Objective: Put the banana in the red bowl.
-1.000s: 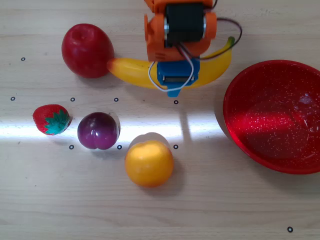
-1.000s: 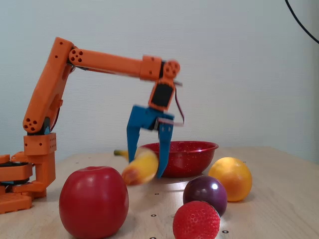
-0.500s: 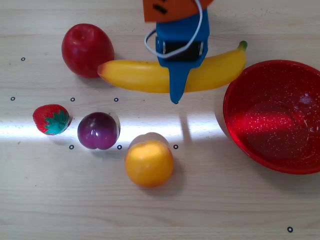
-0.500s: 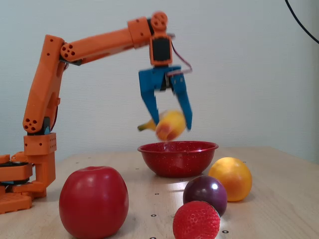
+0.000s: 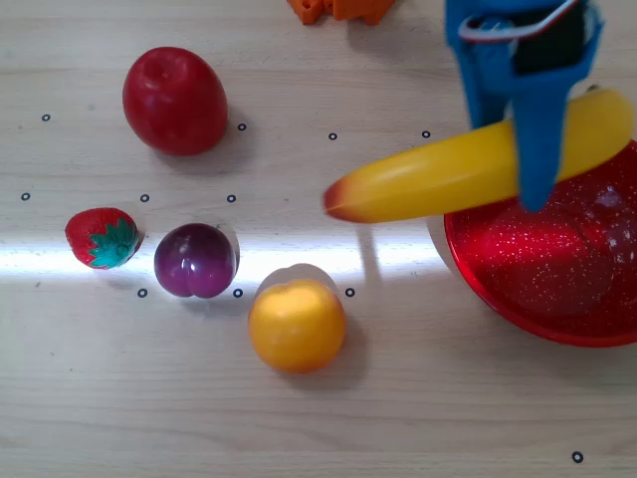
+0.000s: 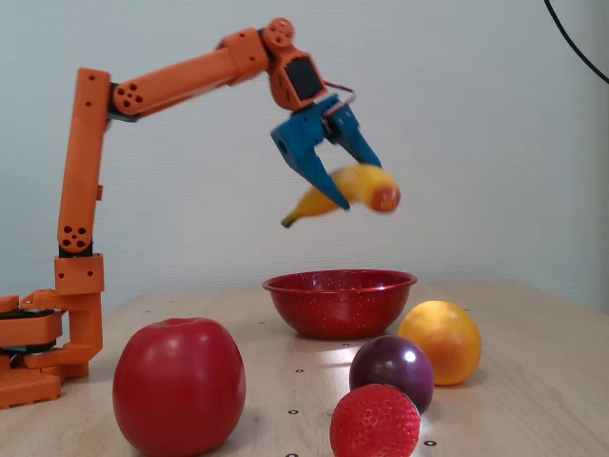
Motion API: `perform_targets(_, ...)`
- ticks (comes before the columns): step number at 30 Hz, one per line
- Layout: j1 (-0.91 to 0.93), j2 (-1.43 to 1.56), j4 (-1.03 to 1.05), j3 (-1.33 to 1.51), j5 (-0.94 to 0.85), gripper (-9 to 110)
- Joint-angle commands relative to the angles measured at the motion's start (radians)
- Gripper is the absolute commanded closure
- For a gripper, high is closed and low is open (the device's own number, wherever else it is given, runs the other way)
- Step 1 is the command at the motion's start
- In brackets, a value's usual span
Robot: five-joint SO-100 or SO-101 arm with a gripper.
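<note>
While an apple [image 5: 175, 100], strawberry [image 5: 102, 238], plum [image 5: 196, 260] and orange [image 5: 297, 325] sit idle on the counter [image 5: 398, 418] in the overhead view, the blue claw [image 5: 535, 164] holds the banana [image 5: 448, 177] clamped crosswise near its stem end, aloft, its long axis reaching left beyond the red bowl's [image 5: 518, 309] rim.

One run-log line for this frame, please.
hand: shut on banana | banana: airborne, over red bowl | not released
</note>
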Motion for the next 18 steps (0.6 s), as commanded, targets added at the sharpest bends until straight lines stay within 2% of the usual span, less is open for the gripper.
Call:
perform_targets(1, 0.052, 0.164, -0.078, -0.031, 0.048, 101)
perform_targets(18, 0.275, 0.135, -0.308, 0.331, 0.133, 101)
